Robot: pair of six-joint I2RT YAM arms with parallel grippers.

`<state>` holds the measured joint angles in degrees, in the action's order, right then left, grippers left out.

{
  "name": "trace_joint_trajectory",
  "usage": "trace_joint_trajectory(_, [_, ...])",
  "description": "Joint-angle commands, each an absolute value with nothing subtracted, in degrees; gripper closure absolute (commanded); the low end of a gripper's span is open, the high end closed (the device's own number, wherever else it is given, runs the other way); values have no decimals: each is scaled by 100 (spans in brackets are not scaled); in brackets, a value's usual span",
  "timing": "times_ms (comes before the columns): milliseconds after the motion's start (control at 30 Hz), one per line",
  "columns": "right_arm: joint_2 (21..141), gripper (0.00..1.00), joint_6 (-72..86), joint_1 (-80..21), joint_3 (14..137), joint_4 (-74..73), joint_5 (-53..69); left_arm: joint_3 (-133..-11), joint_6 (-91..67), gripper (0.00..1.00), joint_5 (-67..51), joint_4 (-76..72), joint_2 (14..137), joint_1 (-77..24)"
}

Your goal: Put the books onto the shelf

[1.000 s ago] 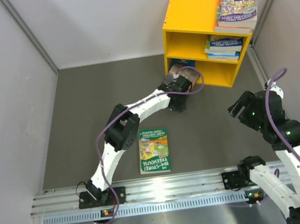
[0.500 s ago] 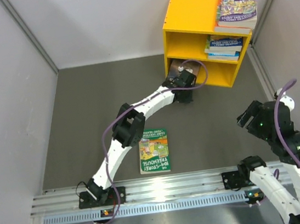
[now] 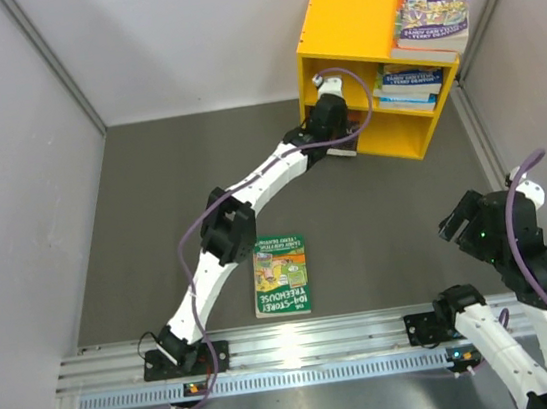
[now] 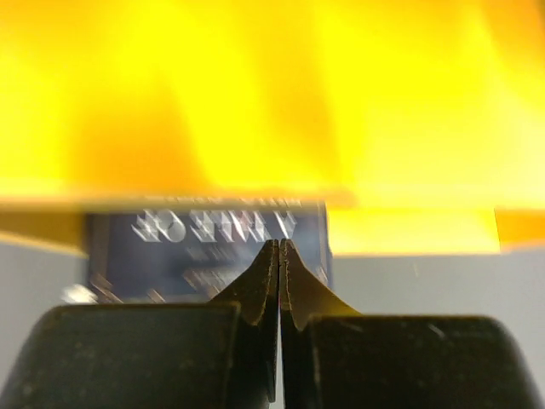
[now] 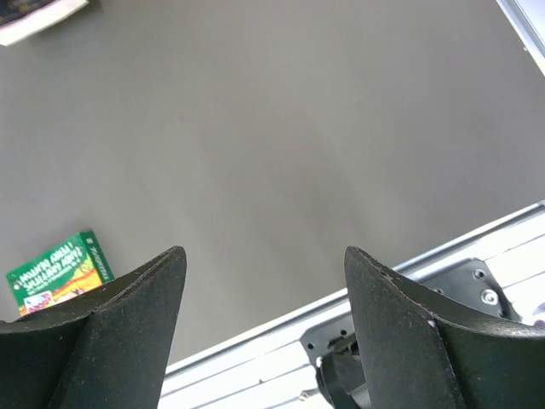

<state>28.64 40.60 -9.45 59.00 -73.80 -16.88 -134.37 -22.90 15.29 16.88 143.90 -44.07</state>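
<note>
Though unseen overhead, left gripper is pinched — dark book beyond.

Legible lettering on the book covers, placed relative to the left gripper.
The purple book, lying on top of the shelf, higher than that gripper and to its right, is showing "52-STOREY TREEHOUSE"; the green book, lying well behind it, is showing "104-STOREY TREEHOUSE", inverted in the overhead view. The dark cover just ahead of the gripper is carrying white lettering too blurred to read.
</note>
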Motion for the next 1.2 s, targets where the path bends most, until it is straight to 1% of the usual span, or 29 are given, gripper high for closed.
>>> trace_joint_trajectory(0, [2804, 25, 3929, -896, 6152, -7646, -1802, -13580, -1978, 100, 1837, 1063, 14186, -4263])
trace_joint_trajectory(67, [2795, 25, 3894, -896, 6144, -7629, -1802, -13396, -2012, 100, 1802, 1142, 13828, -4263])
trace_joint_trajectory(133, [2804, 25, 3876, -888, 6144, -7568, -1802, -12791, -2118, 100, 1662, 1186, 13449, -4271])
trace_joint_trajectory(167, [2812, 25, 3850, -896, 6126, -7498, -1810, -12501, -2266, 100, 1626, 1160, 13012, -4289])
trace_joint_trajectory(200, [2821, 25, 3850, -896, 6109, -7454, -1802, -11872, -2328, 100, 1600, 1117, 12799, -4298])
trace_joint_trajectory(233, [2830, 25, 3858, -896, 6082, -7427, -1802, -11552, -2460, 100, 1565, 986, 12597, -4324])
trace_joint_trajectory(267, [2830, 25, 3858, -905, 6030, -7383, -1767, -10983, -2513, 100, 1547, 958, 12290, -4333])
trace_joint_trajectory(400, [2839, 25, 3920, -896, 5941, -7286, -1688, -10180, -2724, 100, 1433, 905, 11997, -4359])
trace_joint_trajectory(600, [2716, 25, 3990, -888, 5950, -7461, -1705, -10309, -2803, 100, 1213, 800, 12409, -4351])
trace_joint_trajectory(767, [2532, 25, 4017, -905, 6116, -7874, -1906, -11081, -3120, 100, 1081, 1160, 13208, -4324])
trace_joint_trajectory(867, [2505, 25, 3973, -905, 6275, -8085, -2082, -11240, -3208, 100, 984, 1125, 13472, -4333])
trace_joint_trajectory(1167, [2575, 22, 3797, -914, 6381, -8174, -2346, -11987, -3182, 100, 1326, 1029, 14141, -4324])
